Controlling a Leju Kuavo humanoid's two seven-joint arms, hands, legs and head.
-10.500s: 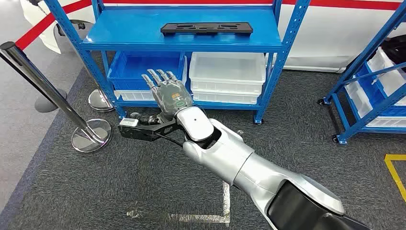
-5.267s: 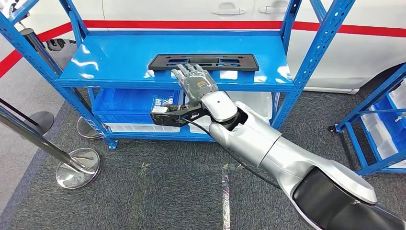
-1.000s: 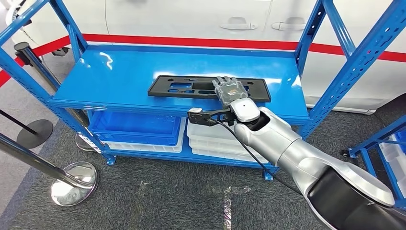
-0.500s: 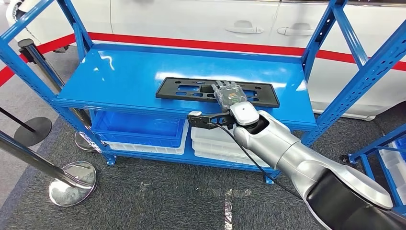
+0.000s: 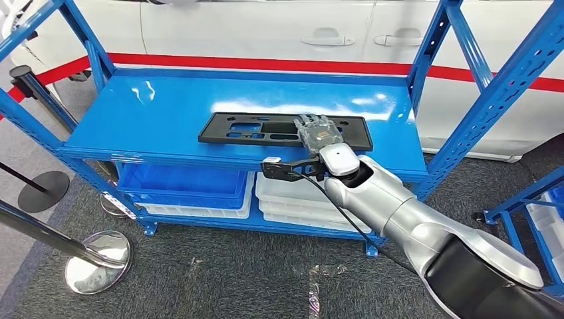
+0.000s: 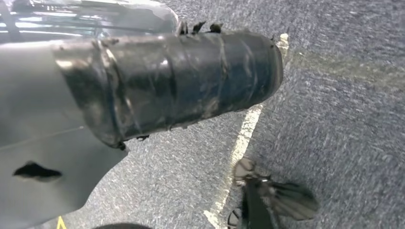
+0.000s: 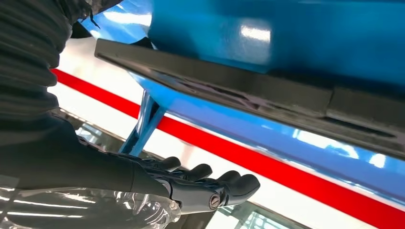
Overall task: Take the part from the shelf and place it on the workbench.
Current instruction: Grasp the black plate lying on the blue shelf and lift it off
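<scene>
- Part (image 5: 284, 129): flat black panel, lying on the blue shelf (image 5: 166, 113), not yet lifted.
- Right hand (image 5: 318, 131): fingers extended, has advanced over the part's right portion; nothing gripped.
- Left hand: state cannot be told.
- Status: grasp pending.

no text, label or number can be read anywhere in these views.

The right arm (image 5: 399, 212) reaches forward with its right hand (image 5: 318, 130) stretched out flat, fingers (image 7: 224, 183) straight and seemingly holding nothing.
</scene>
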